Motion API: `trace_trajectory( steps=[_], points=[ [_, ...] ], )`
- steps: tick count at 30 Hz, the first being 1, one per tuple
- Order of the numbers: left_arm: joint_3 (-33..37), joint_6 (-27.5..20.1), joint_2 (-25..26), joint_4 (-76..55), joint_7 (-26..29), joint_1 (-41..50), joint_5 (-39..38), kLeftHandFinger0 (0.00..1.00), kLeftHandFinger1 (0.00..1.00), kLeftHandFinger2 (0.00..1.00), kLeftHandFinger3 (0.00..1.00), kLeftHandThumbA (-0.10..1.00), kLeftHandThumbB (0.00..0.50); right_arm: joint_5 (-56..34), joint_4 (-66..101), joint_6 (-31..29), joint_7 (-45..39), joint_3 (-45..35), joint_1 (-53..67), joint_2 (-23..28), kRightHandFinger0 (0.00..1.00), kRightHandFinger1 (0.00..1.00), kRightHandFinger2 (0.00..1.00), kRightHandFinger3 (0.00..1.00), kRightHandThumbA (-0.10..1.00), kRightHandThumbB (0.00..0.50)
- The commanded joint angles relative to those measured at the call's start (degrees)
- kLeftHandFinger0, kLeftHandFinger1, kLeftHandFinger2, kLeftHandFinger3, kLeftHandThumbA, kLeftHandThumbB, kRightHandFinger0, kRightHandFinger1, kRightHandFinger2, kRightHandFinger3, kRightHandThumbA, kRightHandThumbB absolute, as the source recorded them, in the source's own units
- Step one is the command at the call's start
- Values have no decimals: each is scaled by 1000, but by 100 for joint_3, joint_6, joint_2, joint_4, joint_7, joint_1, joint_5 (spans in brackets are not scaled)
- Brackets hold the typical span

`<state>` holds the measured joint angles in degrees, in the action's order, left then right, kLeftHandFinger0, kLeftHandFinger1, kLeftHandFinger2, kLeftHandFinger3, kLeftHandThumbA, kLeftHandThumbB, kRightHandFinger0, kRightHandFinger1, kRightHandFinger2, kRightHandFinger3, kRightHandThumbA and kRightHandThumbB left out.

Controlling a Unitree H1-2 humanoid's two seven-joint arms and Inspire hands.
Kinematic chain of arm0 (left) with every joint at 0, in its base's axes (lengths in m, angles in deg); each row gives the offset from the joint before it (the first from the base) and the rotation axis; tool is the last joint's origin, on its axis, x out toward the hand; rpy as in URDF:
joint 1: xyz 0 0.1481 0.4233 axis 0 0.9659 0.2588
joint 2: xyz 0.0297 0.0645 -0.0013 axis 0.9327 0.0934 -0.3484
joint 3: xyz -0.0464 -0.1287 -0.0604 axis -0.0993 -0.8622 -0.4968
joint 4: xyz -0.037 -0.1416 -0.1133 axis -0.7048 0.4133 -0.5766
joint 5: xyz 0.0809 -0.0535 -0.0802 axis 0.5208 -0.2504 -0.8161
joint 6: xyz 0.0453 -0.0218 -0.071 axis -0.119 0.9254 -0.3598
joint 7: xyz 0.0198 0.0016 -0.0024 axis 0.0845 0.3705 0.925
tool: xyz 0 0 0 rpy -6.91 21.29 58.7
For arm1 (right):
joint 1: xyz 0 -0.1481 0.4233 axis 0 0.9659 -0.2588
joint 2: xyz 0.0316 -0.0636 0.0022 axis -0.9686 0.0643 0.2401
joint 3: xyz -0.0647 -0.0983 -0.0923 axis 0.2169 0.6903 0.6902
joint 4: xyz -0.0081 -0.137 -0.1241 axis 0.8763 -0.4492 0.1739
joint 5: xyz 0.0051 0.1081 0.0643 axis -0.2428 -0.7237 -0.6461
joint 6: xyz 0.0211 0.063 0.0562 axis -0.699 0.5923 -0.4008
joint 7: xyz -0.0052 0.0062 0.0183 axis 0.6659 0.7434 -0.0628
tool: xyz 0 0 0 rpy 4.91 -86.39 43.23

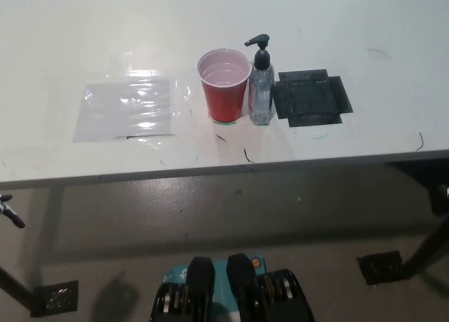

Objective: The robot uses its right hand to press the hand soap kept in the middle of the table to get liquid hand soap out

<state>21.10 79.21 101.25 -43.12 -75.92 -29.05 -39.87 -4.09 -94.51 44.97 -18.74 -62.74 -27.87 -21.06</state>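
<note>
On the white desk (365, 27) stands a clear plastic hand soap bottle with a black pump top (261, 83), upright, near the middle of the desk and close to its front edge. Just beside the bottle, on the picture's left, is a red plastic cup (225, 85) with a pale inside; the two look almost touching. On the other side of the bottle lies a flat black square mat (311, 97). Further past the cup lies a transparent plastic sheet (126, 109). I cannot tell the state of the robot's hands.
</note>
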Motion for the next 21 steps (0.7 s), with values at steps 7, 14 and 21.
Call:
trace_trajectory(
  steps=[7,14,21],
  points=[
    [-269,120,-16,-181,-414,-91,440,1000,1000,1000,846,1000,124,342,961,425,-215,-58,-848,557,454,507,523,1000,1000,335],
    [-425,120,-174,-209,-569,-50,551,1000,1000,1000,808,1000,125,617,1316,897,-582,282,-1971,782,42,40,104,1000,1000,319],
    [-549,120,-286,-220,-760,-75,769,1000,1000,1000,774,1000,147,501,662,500,-1059,931,-3099,734,855,893,892,1000,1000,319]
  ],
)
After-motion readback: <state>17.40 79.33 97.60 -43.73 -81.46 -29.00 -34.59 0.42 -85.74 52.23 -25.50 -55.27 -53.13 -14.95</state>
